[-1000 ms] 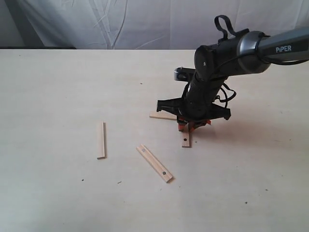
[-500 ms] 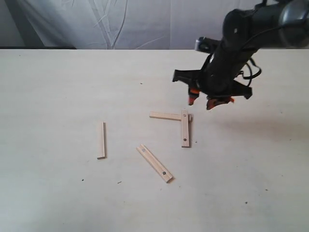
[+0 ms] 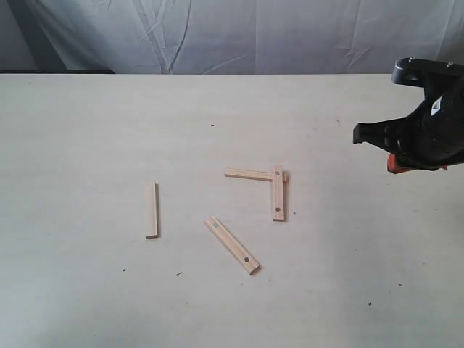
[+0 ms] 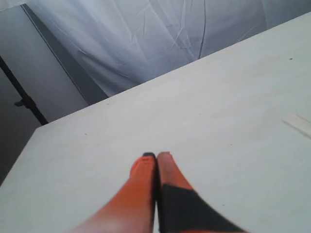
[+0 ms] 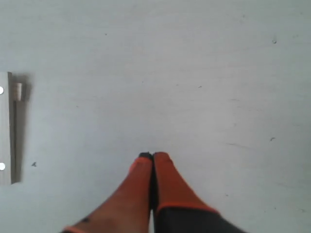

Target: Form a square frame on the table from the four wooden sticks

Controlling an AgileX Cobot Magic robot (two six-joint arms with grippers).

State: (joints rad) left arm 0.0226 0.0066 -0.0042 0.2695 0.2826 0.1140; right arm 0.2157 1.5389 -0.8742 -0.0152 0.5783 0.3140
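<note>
On the table (image 3: pixel 87 130), near the middle, a crosswise stick (image 3: pixel 245 174) is overlapped at its right end by a lengthwise stick (image 3: pixel 278 196). A slanted stick (image 3: pixel 232 245) is laid just before them, and a fourth stick (image 3: pixel 151 210) is set apart to the left.

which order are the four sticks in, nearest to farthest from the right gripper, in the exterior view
From the right gripper:
1. vertical corner stick, the rightmost stick.
2. horizontal corner stick, meeting its top end, to its left.
3. diagonal stick, lower middle.
4. lone stick, far left.
</note>
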